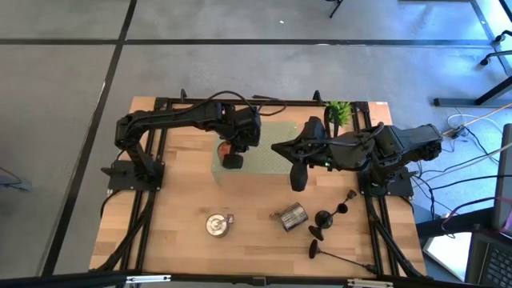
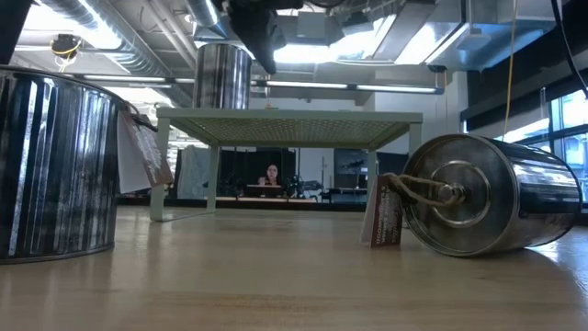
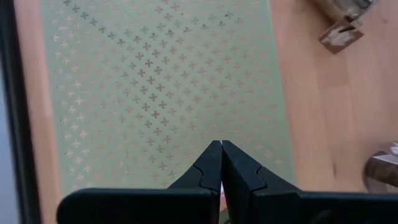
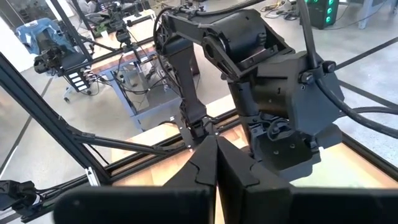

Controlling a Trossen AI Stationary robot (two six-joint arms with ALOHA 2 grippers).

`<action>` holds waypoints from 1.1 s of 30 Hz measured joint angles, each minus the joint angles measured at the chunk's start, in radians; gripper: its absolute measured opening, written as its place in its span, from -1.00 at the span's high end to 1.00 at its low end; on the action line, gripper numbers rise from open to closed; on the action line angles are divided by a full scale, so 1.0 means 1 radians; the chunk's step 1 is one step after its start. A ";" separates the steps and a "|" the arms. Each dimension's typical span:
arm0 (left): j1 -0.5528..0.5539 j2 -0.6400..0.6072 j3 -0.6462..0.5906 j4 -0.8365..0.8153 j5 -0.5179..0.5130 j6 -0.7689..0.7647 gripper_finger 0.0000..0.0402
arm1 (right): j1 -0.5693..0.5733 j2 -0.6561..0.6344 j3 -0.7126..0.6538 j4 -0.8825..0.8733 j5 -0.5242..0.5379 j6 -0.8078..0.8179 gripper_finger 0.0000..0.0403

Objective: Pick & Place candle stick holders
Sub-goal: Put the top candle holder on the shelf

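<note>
Three black candle stick holders lie on the wooden table at its near right: one [image 1: 336, 208] slanting, one [image 1: 318, 233] beside it, and one [image 1: 336, 258] with its thin stem toward the right edge. They do not show in the low view. My left gripper [image 1: 232, 161] [image 3: 221, 149] hangs shut, pointing down over the near left part of the pale green perforated shelf [image 1: 264, 148] [image 3: 155, 93]. My right gripper [image 1: 298, 180] [image 4: 216, 146] is shut too, held high above the right part of the shelf, pointing toward the left arm [image 4: 273, 81]. Neither gripper holds anything.
A silver can [image 1: 217, 226] [image 2: 55, 165] stands near the front middle. Another can [image 1: 291, 216] [image 2: 496, 193] lies on its side with a tag. A third can [image 2: 222, 75] stands on the shelf under the left arm. A green plant [image 1: 339, 112] sits at the far edge.
</note>
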 joint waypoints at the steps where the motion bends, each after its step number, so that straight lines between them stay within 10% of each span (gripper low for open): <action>1: 0.000 -0.004 0.000 0.004 -0.012 0.002 0.99 | 0.000 0.000 0.000 0.000 0.000 0.000 0.98; 8: 0.013 -0.091 0.000 0.183 -0.177 -0.061 0.99 | 0.000 0.000 0.000 0.014 0.000 -0.012 0.98; 14: 0.096 -0.168 -0.020 0.016 -0.272 -0.283 0.99 | 0.000 0.000 0.000 0.017 0.000 -0.014 0.98; 33: 0.255 -0.545 -0.598 0.005 -0.025 -0.747 0.99 | 0.000 0.000 0.000 0.020 0.006 -0.018 0.98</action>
